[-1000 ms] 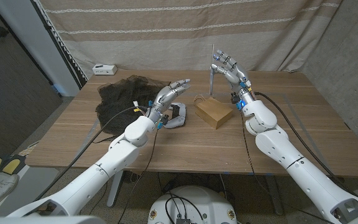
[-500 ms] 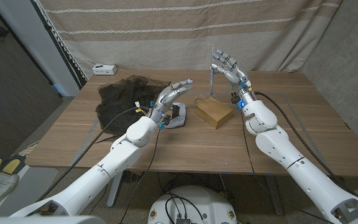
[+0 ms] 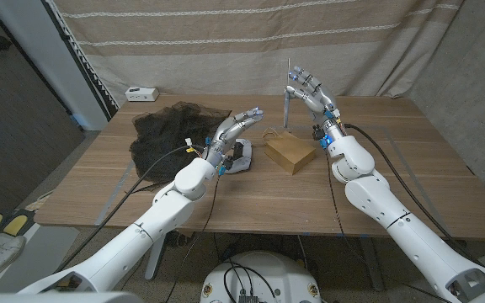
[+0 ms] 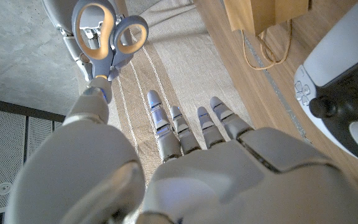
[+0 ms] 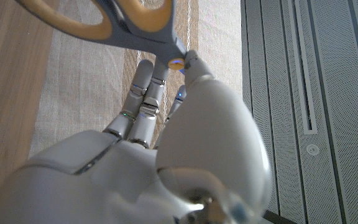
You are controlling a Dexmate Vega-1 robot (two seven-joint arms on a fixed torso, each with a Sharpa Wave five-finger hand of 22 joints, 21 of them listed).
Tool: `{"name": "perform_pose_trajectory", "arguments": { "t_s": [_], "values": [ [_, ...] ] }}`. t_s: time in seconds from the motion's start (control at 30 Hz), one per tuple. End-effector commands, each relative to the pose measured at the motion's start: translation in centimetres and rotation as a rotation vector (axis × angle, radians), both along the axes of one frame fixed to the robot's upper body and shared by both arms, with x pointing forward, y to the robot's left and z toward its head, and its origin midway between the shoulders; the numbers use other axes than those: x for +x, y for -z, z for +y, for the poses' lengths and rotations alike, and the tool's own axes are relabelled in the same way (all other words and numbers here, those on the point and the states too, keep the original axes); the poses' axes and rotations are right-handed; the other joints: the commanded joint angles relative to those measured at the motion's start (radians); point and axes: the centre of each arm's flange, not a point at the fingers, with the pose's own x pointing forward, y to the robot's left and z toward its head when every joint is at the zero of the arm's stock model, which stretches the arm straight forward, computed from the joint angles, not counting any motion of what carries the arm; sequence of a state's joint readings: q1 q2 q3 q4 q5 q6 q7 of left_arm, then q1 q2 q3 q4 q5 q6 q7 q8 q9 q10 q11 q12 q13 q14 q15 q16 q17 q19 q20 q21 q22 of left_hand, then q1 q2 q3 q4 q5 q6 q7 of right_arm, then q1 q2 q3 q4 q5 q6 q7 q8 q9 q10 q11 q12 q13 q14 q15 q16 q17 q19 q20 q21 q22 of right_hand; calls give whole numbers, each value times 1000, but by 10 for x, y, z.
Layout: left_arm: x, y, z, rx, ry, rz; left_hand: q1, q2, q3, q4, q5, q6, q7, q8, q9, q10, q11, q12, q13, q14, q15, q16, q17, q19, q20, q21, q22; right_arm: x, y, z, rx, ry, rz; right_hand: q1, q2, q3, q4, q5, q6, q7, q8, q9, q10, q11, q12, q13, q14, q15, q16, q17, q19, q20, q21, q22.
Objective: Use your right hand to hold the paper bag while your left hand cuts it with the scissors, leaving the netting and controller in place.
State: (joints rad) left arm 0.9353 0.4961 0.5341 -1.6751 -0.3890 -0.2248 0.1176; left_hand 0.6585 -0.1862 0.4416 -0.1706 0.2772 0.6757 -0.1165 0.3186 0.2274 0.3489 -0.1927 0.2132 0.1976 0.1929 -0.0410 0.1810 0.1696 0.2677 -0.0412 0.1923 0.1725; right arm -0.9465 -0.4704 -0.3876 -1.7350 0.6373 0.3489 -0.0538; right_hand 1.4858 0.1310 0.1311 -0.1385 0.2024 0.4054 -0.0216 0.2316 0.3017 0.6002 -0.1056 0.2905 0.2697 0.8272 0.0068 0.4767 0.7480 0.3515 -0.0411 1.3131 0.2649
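In the head view the wooden table (image 3: 377,168) fills the middle of the frame. The brown paper bag (image 3: 289,152) lies near the centre, its string handles toward the upper left of it. Just left of the bag sits the white and black controller (image 3: 239,157), and further left, in the upper left part of the tabletop, the dark netting (image 3: 165,132) is heaped. A small white box (image 3: 141,93) stands at the table's far left corner.

The right hand (image 3: 310,91) is raised above the table, right of centre and behind the bag, fingers pointing up. It holds the scissors (image 3: 287,94) upright, with the handles reaching down to a spot just behind the bag; whether they touch the table I cannot tell. In the right wrist view the orange-lined handle of the scissors (image 5: 114,25) lies against the tip of the thumb at the top of the frame.

The left hand (image 3: 232,129) hovers left of centre, over the controller, fingers stretched out and apart toward the bag, holding nothing. In the left wrist view its fingers (image 4: 194,127) are straight, the scissors' grey and orange handles (image 4: 107,34) show at upper left, the bag (image 4: 263,14) at the top, and the controller (image 4: 344,93) at the right edge.
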Motion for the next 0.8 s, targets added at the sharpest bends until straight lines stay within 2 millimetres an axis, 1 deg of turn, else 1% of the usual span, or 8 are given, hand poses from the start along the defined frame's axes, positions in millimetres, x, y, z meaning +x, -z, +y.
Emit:
{"name": "perform_pose_trajectory", "arguments": {
  "t_s": [0.03,0.23,0.43,0.5,0.7,0.8],
  "values": [
    [0,-1,-8,-7,11,-1,12,2,-10,3,-3,19,4,10,0,-8,3,-2,5,-10,-165,-2,5,-4,-120,-2,2,1,2,4,15,-8,-3,4,7,7,-1,6,9,-4,-3,2,5,-7,-3,1,105,-248,4,3,-1,-134,7,0],
    [1,-2,-10,-5,15,-1,15,3,-18,4,-3,23,4,8,-2,-15,3,-4,5,-14,-163,-2,6,-7,-119,-3,2,1,3,5,32,-13,-5,6,6,9,-3,5,15,-11,-2,1,7,-4,-5,1,108,-248,4,2,-4,-137,10,-5],
    [1,-3,-11,-4,17,1,18,5,-25,5,-2,37,5,10,-3,-16,1,-3,5,-16,-163,-2,6,-8,-120,-2,3,2,3,7,39,-20,-9,9,4,11,-5,4,21,-11,0,1,11,-3,-6,1,109,-248,2,0,-10,-139,13,-10],
    [1,-3,-11,-3,17,2,19,5,-28,5,-2,38,5,9,-4,-17,3,-3,5,-16,-163,-1,6,-8,-119,-2,3,2,4,9,42,-25,-11,14,2,13,-10,5,22,-12,-1,1,12,0,-7,1,108,-248,0,-2,-14,-142,12,-13],
    [1,-3,-12,-1,21,-1,22,7,-34,6,-2,45,2,9,-5,-19,3,-3,6,-18,-163,-1,6,-9,-122,-1,3,1,5,11,42,-38,-17,21,-2,16,-14,5,24,-17,-1,0,7,-9,-11,1,104,-249,-5,-6,-18,-146,18,-17],
    [1,-3,-12,1,23,0,24,7,-37,6,-2,52,3,10,-6,-20,3,-3,6,-18,-164,0,6,-9,-121,-1,3,0,6,11,45,-42,-17,23,-4,17,-15,6,17,-14,-5,-1,-3,-11,-18,0,104,-249,-5,-6,-20,-147,23,-19]
  ]
}}
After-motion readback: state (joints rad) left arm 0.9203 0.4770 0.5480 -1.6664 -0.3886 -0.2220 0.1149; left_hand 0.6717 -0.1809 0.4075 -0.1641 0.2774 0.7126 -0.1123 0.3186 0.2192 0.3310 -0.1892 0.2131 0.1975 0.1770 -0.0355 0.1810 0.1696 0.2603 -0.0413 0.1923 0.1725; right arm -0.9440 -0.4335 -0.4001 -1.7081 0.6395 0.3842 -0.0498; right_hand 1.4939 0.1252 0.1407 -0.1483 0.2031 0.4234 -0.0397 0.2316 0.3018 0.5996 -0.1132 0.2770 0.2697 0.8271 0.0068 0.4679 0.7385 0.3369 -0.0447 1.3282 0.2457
